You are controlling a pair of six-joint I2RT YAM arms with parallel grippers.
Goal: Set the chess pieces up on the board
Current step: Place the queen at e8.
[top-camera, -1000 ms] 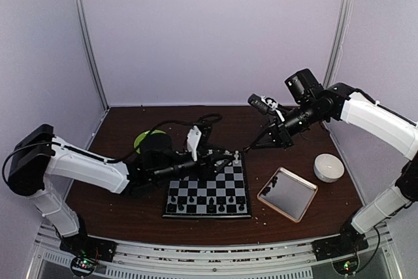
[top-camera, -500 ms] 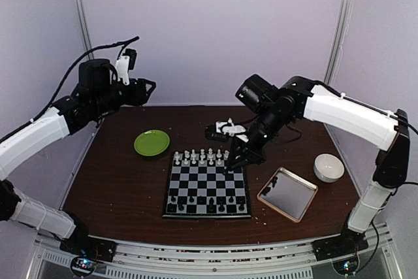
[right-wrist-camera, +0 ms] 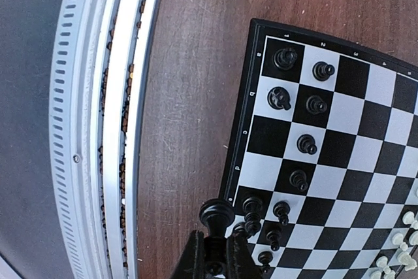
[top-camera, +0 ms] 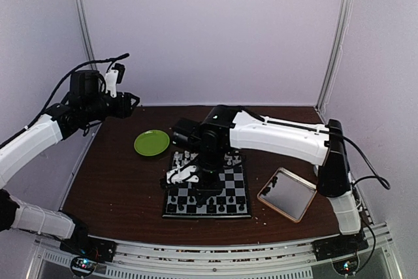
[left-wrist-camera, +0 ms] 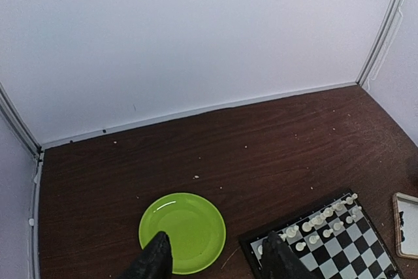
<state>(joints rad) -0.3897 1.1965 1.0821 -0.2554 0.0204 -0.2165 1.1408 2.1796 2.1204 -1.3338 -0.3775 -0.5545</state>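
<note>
Holding a black piece (right-wrist-camera: 217, 213) clamped between its fingertips, your right gripper (right-wrist-camera: 214, 245) hangs over the edge of the board (right-wrist-camera: 382, 86) where the other black pieces (right-wrist-camera: 307, 143) stand in two rows. The grip sits high on the piece and leaves its round base free below the fingers, which should let you set it down upright without tipping it. The outermost row has bare squares between the pieces already standing, so one of those gaps looks like the likely target. Several black pieces stand just beside the fingertips, and they are what you could knock as you lower or back away, so come down straight. The white pieces (right-wrist-camera: 410, 219) are lined up on the far side of the board, well apart from this work. Beyond the board's border on the other side lies bare table, then the metal rail (right-wrist-camera: 111, 129). Your left gripper (left-wrist-camera: 217, 253) is raised high at the left with its fingers apart and nothing between them, looking down on the green plate (left-wrist-camera: 183, 227), so it blocks nothing. From above, the right arm stretches across the board and hides much of it, and the tray (top-camera: 287, 193) sits off to the board's right.
</note>
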